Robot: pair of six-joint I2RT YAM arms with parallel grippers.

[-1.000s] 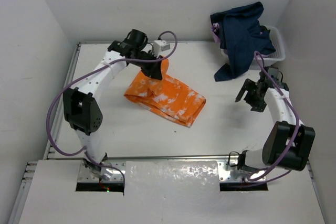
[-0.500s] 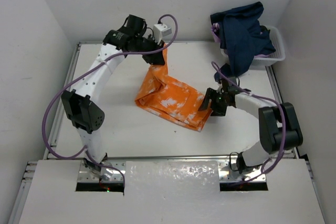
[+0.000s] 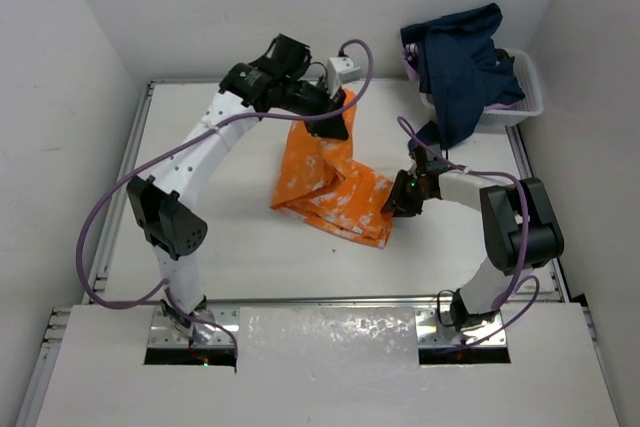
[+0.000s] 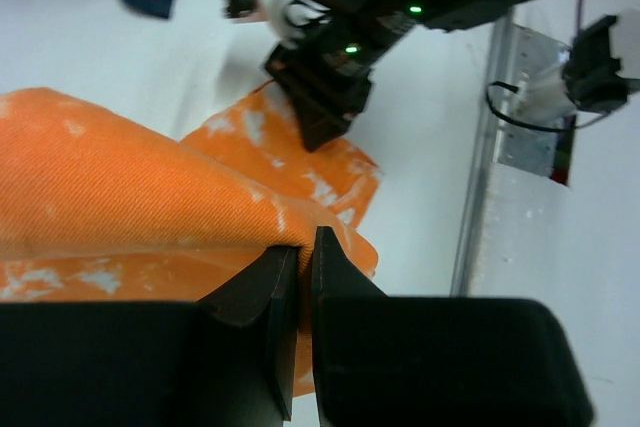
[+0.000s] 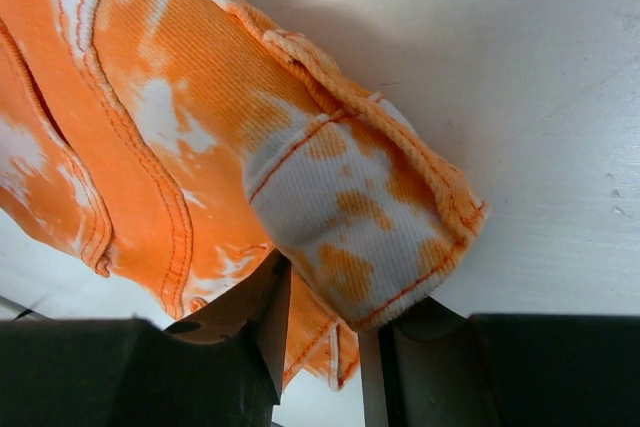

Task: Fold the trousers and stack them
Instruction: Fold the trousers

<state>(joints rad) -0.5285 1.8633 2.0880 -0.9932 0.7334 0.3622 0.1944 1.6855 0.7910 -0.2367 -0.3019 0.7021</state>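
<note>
The orange trousers (image 3: 330,182) with white splotches lie folded in the middle of the table, their far end lifted. My left gripper (image 3: 338,125) is shut on that lifted end and holds it above the table; in the left wrist view the cloth (image 4: 120,197) is pinched between my jaws (image 4: 305,247). My right gripper (image 3: 400,199) is at the trousers' right end, low on the table. In the right wrist view a white-splotched hem corner (image 5: 360,217) sits between the right gripper's jaws (image 5: 320,317), which are still partly open. The right gripper also shows in the left wrist view (image 4: 325,112).
A white basket (image 3: 527,97) stands at the back right with dark blue clothes (image 3: 460,67) draped over it and hanging onto the table. White walls close in the table on three sides. A metal rail (image 4: 510,97) runs along the table's edge.
My left gripper has carried the trousers' far end to the right and lifted it. My right arm swung in from the right edge to the trousers' right end and partly closed around the hem.
</note>
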